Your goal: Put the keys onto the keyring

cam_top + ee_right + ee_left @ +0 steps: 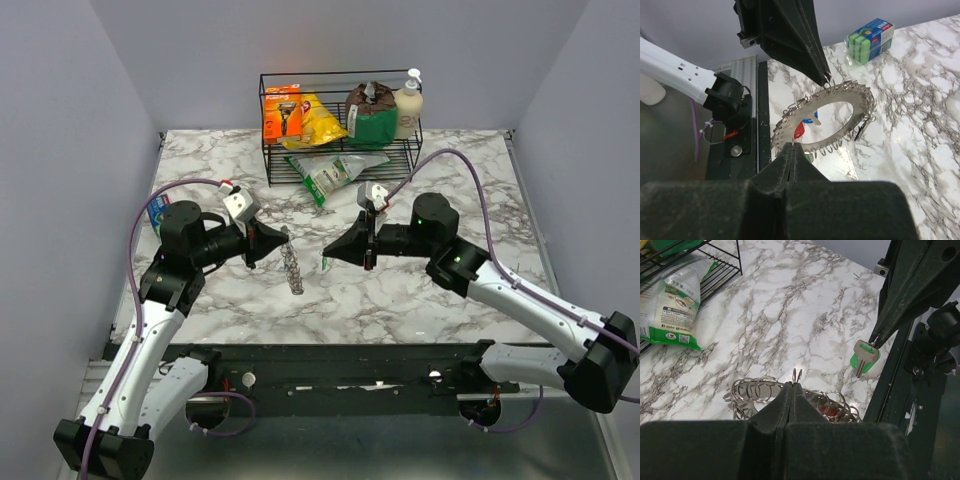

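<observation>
Now, your left gripper (826, 76) has its jaws clamped on the keyring (862, 107), which hangs just below them; the right gripper (874, 338) pinches the green-headed key (863, 356), dangling beneath its tips. Hold the ring steady and bring the key's hole slowly, squarely toward the wire

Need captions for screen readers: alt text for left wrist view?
The shut left hand pinches a large silver wire keyring fringed with small rings, while the shut right hand dangles a green-headed silver key above the white marble table.
</observation>
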